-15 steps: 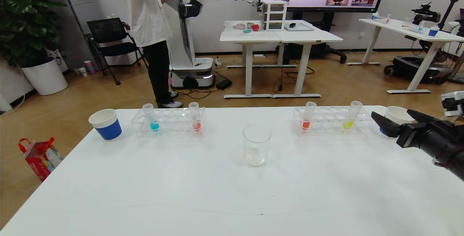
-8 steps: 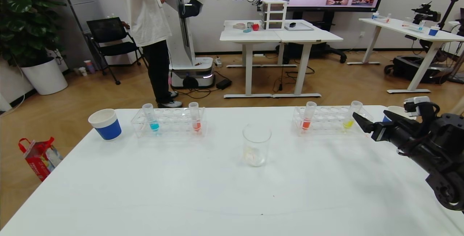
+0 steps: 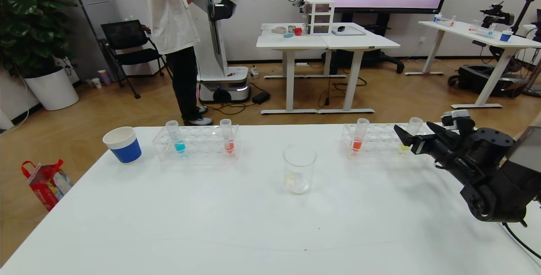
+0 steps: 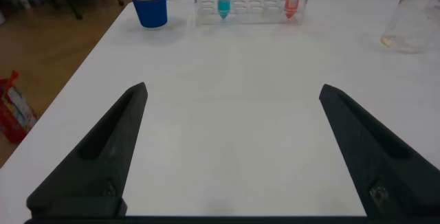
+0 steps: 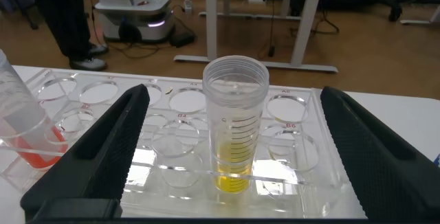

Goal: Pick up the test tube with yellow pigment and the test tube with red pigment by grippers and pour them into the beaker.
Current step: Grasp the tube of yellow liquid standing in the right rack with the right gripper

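Note:
The yellow test tube [image 3: 413, 126] stands in the right clear rack [image 3: 380, 140]. My right gripper [image 3: 411, 126] is open, with a finger on each side of this tube and not touching it. In the right wrist view the tube [image 5: 236, 124] stands midway between the fingers of the right gripper [image 5: 234, 92]. The coral-red test tube [image 3: 227, 136] stands in the left rack [image 3: 196, 142]. The empty beaker [image 3: 299, 169] stands mid-table. My left gripper [image 4: 232, 90] is open and empty over the bare near-left table. It is out of the head view.
A more orange tube [image 3: 359, 136] stands at the right rack's left end. A blue tube [image 3: 175, 136] stands in the left rack, with a blue-and-white paper cup [image 3: 122, 144] further left. A person and another robot stand beyond the table.
My right gripper has moved left from the table's right edge to the right rack. It now straddles the yellow tube. The screen behind has changed.

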